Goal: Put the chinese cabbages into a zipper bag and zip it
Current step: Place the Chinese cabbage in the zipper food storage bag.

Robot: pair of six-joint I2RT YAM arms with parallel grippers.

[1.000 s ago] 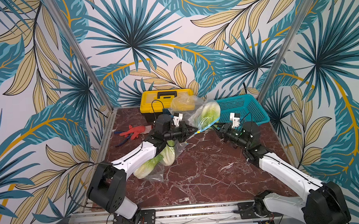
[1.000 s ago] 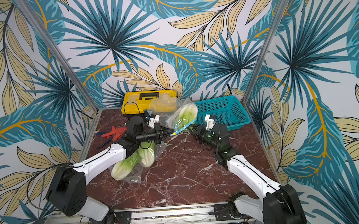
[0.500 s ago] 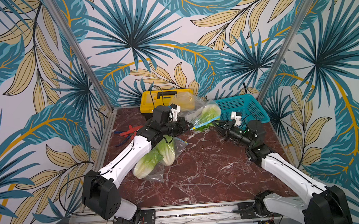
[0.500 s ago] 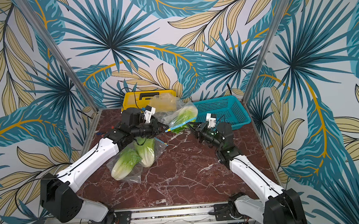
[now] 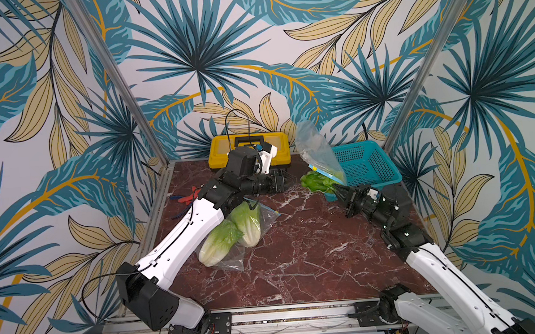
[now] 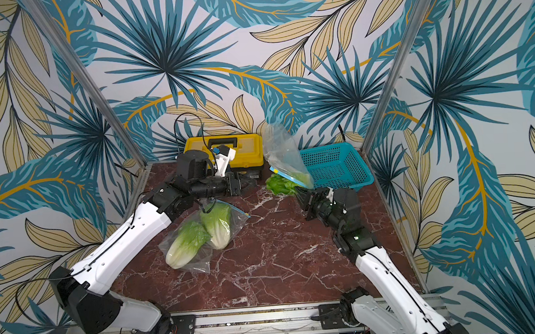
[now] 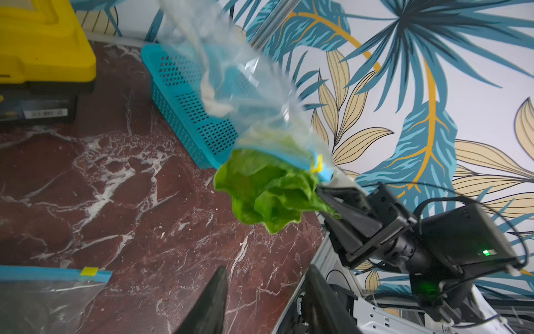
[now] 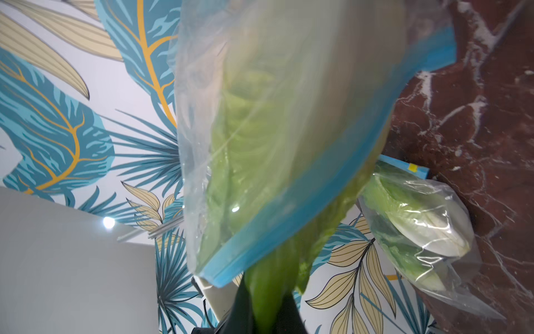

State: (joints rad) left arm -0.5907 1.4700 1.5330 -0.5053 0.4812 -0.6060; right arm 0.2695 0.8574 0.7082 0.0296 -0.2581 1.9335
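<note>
- Now the right pincer (image 5: 337, 187) is clamped on the green leaf tips of one chinese cabbage (image 5: 317, 182), holding it above the surface (image 5: 298, 252) just in front of the teal basket (image 5: 366, 164).
- A clear zipper bag (image 5: 316, 151) covers that cabbage's pale end and sticks upward. Its blue zip strip crosses the head, and the leafy top hangs outside the mouth.
- The left pincer (image 7: 265, 270) stands open with nothing between its fingers. It is near the yellow toolbox (image 5: 219, 145), with a gap to the held cabbage.
- Two more chinese cabbages (image 5: 220, 242) lie side by side inside a second zipper bag (image 5: 234, 262), flat on the surface and partly under the left arm.
</note>
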